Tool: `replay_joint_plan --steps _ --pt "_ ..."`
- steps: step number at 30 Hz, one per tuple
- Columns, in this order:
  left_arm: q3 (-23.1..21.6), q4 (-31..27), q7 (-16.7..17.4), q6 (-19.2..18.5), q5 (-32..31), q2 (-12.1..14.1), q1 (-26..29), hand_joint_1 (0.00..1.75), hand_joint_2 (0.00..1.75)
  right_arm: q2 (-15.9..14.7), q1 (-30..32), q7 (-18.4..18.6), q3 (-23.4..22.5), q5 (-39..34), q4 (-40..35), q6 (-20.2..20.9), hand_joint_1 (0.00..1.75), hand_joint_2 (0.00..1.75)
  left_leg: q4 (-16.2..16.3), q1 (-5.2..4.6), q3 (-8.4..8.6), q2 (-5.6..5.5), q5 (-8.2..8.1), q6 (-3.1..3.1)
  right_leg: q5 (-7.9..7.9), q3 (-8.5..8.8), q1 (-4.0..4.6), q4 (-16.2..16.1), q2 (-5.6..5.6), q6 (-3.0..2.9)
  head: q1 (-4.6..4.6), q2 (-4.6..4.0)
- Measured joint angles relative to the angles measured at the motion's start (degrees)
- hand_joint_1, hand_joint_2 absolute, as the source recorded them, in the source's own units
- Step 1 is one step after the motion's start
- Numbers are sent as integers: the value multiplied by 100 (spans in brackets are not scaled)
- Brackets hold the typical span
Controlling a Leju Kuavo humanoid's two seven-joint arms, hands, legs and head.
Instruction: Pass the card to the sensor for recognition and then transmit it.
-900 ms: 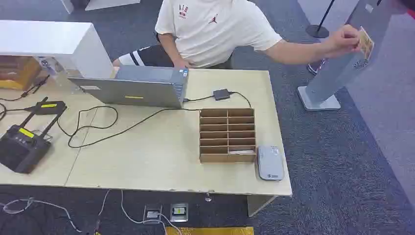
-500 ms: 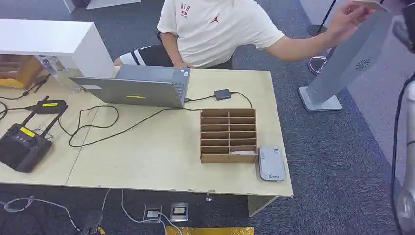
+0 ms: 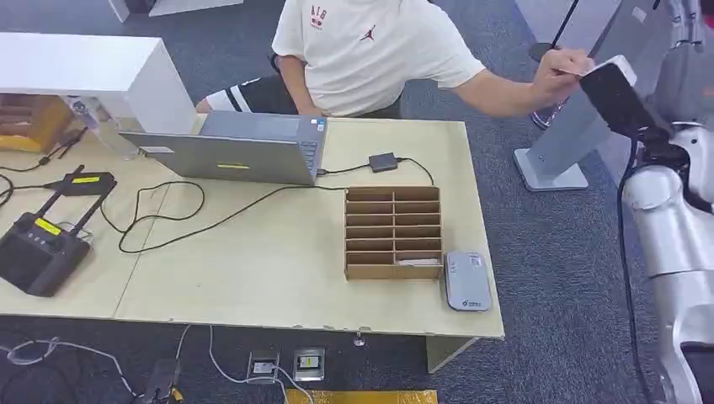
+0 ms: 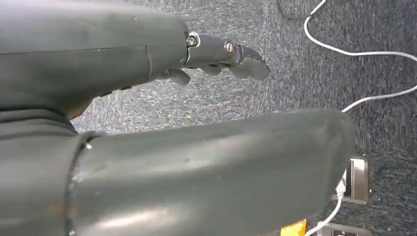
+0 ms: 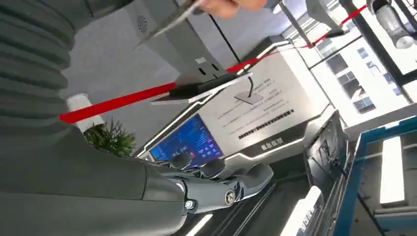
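A person behind the table holds the card [image 3: 579,71] in an outstretched hand [image 3: 557,66], off the table's far right corner. In the right wrist view that card [image 5: 169,22] is seen edge-on, apart from my right hand [image 5: 216,184], whose fingers lie spread with nothing in them. My right arm [image 3: 665,219] is raised at the right, its wrist close to the person's hand. The grey card sensor [image 3: 467,282] lies near the table's front right corner. My left hand [image 4: 221,54] hangs over the carpet, fingers apart and holding nothing.
A cardboard slot box [image 3: 392,231] stands beside the sensor. A laptop [image 3: 231,151], cables and a black controller [image 3: 38,248] occupy the table's left. A grey slanted kiosk [image 3: 581,118] stands on the carpet to the right of the table.
My right arm has risen into the head view at the right. The person's hand with the card went up, then came back down and left, close to my wrist.
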Motion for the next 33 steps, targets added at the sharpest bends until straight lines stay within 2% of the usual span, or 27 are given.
replay_joint_plan --steps 3,4,5,6,15,33 --pt "-11 0 22 0 -26 4 -11 0 0 -7 106 57 15 9 -116 50 0 175 0 0 1 3 0 0 0 -1 0 0 6 0 0 0" --pt "-22 0 24 0 -30 4 -13 0 0 -15 138 65 15 9 -148 59 44 175 0 0 1 4 0 0 0 -1 0 0 6 0 -2 0" --pt "-28 0 28 0 -37 7 -15 0 0 -26 173 72 17 9 -175 70 164 175 0 0 1 3 0 0 0 0 0 0 6 0 0 0" --pt "-31 0 35 0 -44 13 -16 0 0 -37 206 78 17 7 -214 100 175 175 0 0 0 4 0 0 0 0 0 0 6 0 0 0" --pt "-33 0 44 2 -57 20 -27 0 0 -81 401 144 17 -107 -500 509 175 175 0 0 0 4 0 0 0 -2 0 0 8 0 -2 0" --pt "-35 0 46 -35 -66 20 -26 0 0 -79 554 256 20 -173 -822 785 175 175 0 0 0 4 0 0 0 -1 0 0 7 0 -2 0"
